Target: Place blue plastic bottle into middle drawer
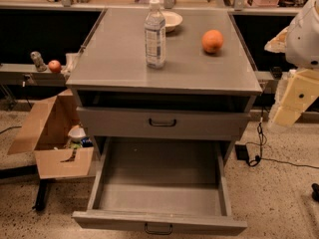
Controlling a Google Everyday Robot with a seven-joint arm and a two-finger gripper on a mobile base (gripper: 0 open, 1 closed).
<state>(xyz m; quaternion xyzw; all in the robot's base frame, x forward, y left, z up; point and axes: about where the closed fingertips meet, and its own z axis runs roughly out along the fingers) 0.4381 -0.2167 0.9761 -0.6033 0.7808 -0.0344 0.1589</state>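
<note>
Bottle (155, 34) stands upright mid-counter (114, 59), nearer the front edge, orange (213, 41) to its right. Drawer (159, 198) below is pulled open. Hand (289, 108) sits off the right edge, open.

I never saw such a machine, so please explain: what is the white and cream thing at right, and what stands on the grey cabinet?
One camera looks down on a grey metal cabinet. At the right edge is part of a robot: its cream gripper hangs beside the cabinet, holding nothing visible. On top stand a clear plastic bottle with a white cap, a white bowl and a round orange fruit. The lower grey drawer is pulled open, its floor bare.
</note>
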